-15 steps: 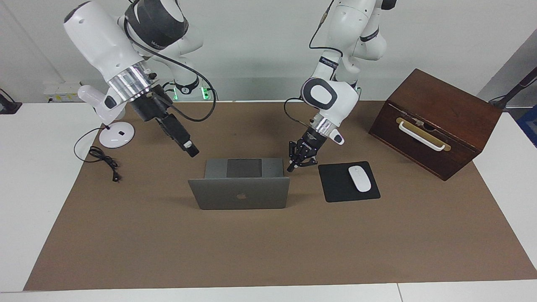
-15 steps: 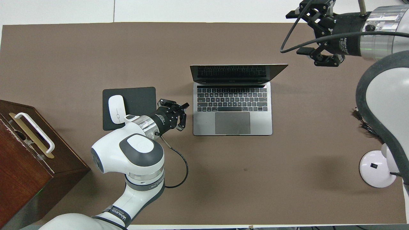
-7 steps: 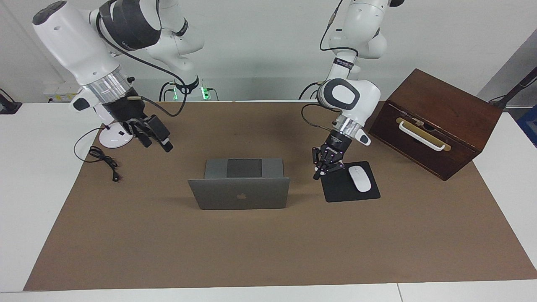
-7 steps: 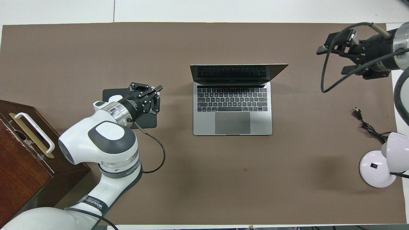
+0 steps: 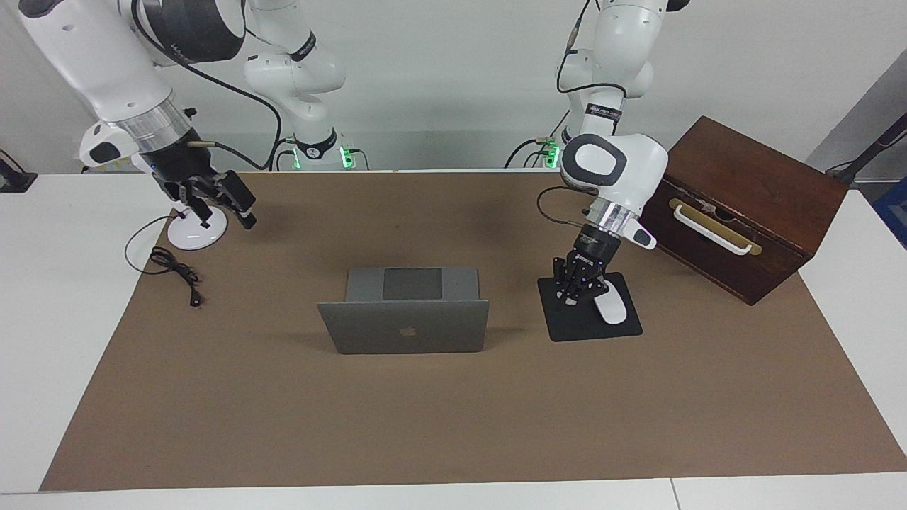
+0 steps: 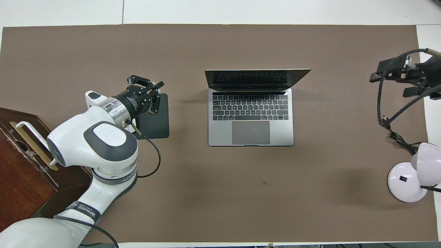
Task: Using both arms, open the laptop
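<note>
A thin silver-grey laptop [image 5: 404,312] with a dark apple logo on its lid sits open near the middle of a brown mat [image 5: 453,425] that covers a white worktop [image 5: 57,319]. The lid stands roughly upright; the dark keyboard and grey trackpad face the robots.

In the overhead view, taking the laptop as the clock centre, a flat black mouse pad [image 6: 156,119] lies at nine o'clock, toward the left arm's end of the worktop. A white computer mouse [image 5: 609,306] rests on it, mostly hidden by the arm in the overhead view. A dark brown wooden box [image 5: 737,205] with a white handle on a brass plate stands at about eight o'clock, at the mat's edge.

The left end effector [image 5: 572,297] hovers well above the mouse pad's edge, apart from the laptop. Its fingertips are together and it holds nothing.

At about three o'clock in the overhead view, well apart from the laptop, the right end effector [image 6: 396,77] hovers over the mat's edge at the right arm's end of the worktop. Its black fingers [image 5: 241,205] stand apart, with nothing between them.

At about four o'clock, a small white desk lamp [image 6: 408,182] with a round base stands at the mat's edge, its black cord [image 5: 173,269] trailing onto the mat.
</note>
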Available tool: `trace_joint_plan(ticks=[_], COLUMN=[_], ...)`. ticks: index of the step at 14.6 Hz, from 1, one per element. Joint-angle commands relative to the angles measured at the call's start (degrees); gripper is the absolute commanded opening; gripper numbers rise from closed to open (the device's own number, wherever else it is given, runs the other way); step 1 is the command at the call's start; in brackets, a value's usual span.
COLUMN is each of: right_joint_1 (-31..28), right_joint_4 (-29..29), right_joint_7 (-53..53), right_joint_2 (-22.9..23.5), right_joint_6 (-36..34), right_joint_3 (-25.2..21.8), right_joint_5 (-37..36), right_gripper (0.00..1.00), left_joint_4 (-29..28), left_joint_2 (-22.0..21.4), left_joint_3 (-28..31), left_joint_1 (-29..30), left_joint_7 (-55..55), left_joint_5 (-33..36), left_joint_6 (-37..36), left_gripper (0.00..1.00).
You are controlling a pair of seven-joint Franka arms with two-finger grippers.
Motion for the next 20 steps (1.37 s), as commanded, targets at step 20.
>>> trace_joint_plan(ticks=[20], right_joint_1=[-8.97], right_joint_4=[-1.94], right_joint_7=[-12.36], right_joint_2=[-6.35], right_joint_6=[-12.56], right_joint_3=[6.42], right_joint_5=[-7.64], right_gripper=[1.0], left_joint_4=[5.73], left_joint_2=[-0.42], left_joint_3=[3.71], left_joint_1=[14.64], left_joint_7=[19.55], left_joint_5=[36.19], left_joint_6=[-24.0], left_gripper=[0.0])
